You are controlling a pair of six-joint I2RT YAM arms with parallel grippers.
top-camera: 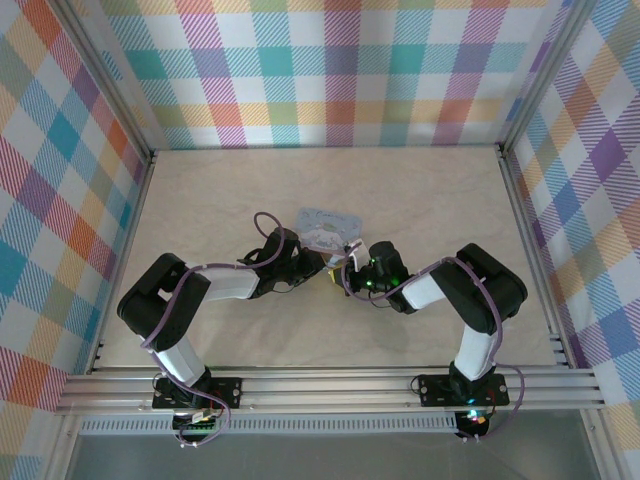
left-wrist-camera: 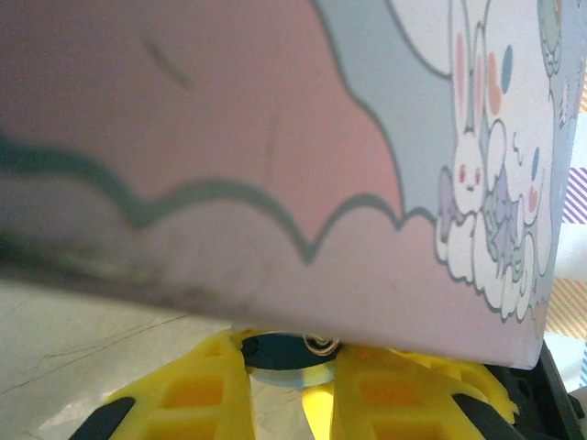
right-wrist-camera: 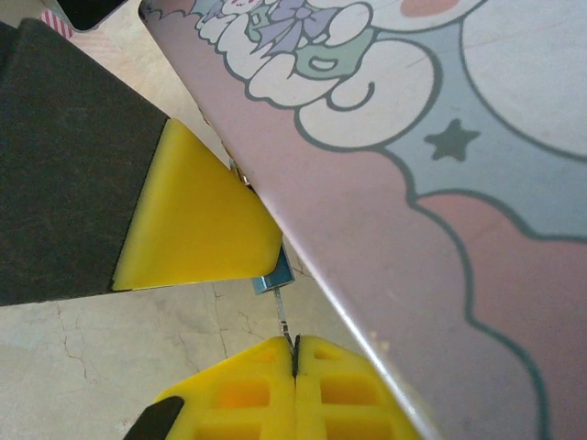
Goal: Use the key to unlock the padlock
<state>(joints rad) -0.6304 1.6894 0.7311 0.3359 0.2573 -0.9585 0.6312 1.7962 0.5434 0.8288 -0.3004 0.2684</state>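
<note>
Elbows outward, left tool (left-wrist-camera: 286,368) on padlock (left-wrist-camera: 275,352), right tool (right-wrist-camera: 294,354) on key (right-wrist-camera: 284,323)

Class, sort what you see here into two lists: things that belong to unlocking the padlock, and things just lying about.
Belongs to the job:
- padlock, between the fingers of the left gripper
- key, pinched in the right gripper, next to the padlock

Just lying about:
- cartoon-printed tin box, right beside the lock
- table
</note>
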